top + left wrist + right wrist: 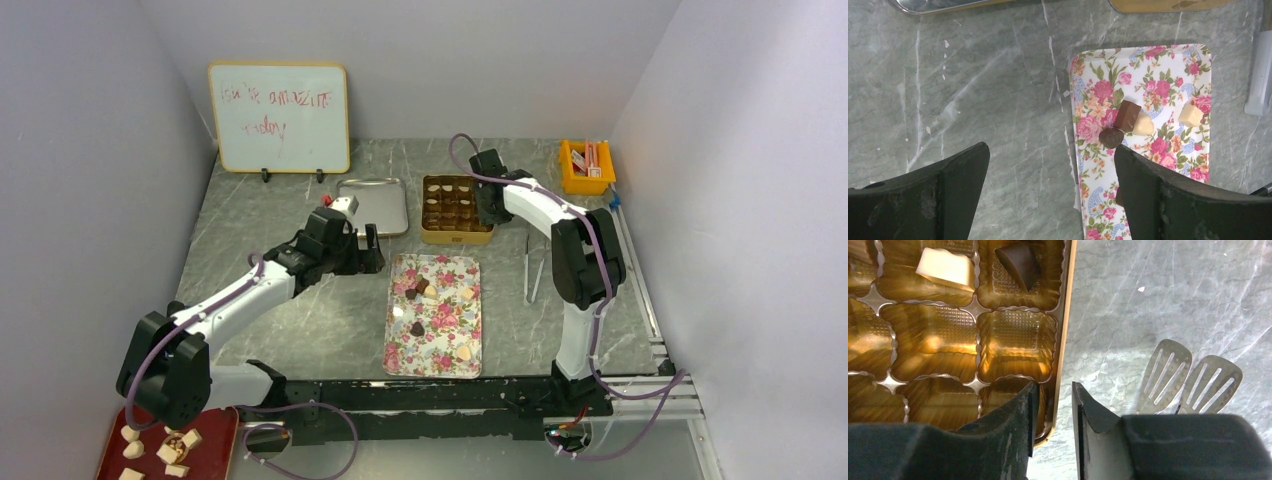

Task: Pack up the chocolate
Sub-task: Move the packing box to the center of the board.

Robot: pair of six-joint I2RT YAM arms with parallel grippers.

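The table (pixel 330 330) spreads wide to the left of the floral tray (pixel 432 362), and we see slotted tongs (pixel 1188 375) just right of the gold box (pixel 1018 340). Our left gripper (pixel 1050 165) hangs wide open and empty over the tray's left edge, near the chocolate (pixel 1126 115) on it. Our right gripper (pixel 1053 435) points down, slightly parted astride the box's right rim, gripping nothing, with several pieces in the box's cells.
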